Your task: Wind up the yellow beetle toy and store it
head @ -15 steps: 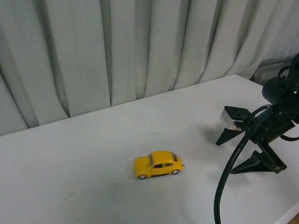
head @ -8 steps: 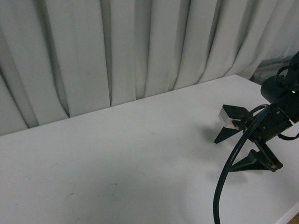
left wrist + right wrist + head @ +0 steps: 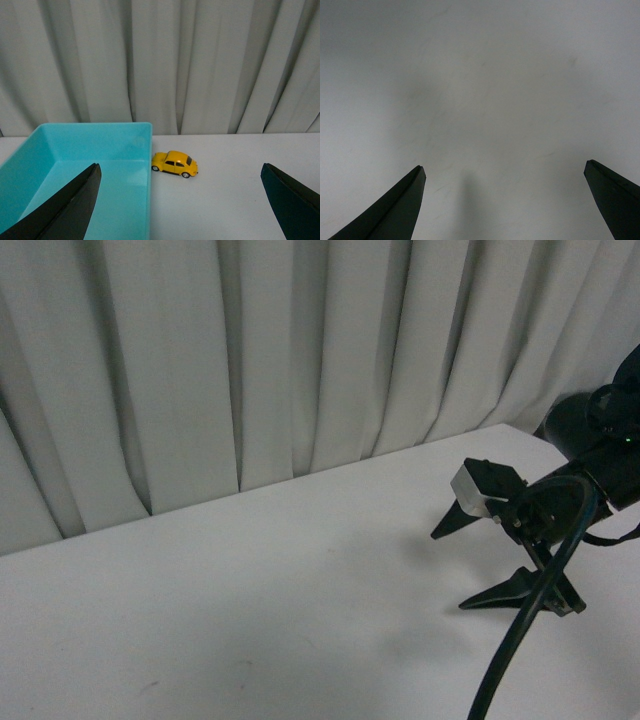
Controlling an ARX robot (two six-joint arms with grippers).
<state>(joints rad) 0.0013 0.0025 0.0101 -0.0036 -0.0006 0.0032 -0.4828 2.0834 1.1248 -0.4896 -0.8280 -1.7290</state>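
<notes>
The yellow beetle toy (image 3: 175,164) shows only in the left wrist view. It stands on its wheels on the white table, its nose against the outer wall of a turquoise bin (image 3: 75,175). My left gripper (image 3: 182,210) is open and empty, well short of the toy, one finger over the bin. My right gripper (image 3: 470,560) is open and empty at the right of the front view, fingertips close to the table. In the right wrist view my right gripper (image 3: 505,205) has only bare table between its fingers. The toy is out of the front view.
Grey-white curtains (image 3: 250,360) hang along the table's far edge. A black cable (image 3: 515,650) loops down from the right arm. The table's right corner lies just behind the right arm.
A second ago the toy stood at the middle of the front view; half a second ago it was gone from that view. The right gripper has shifted left and lifted a little.
</notes>
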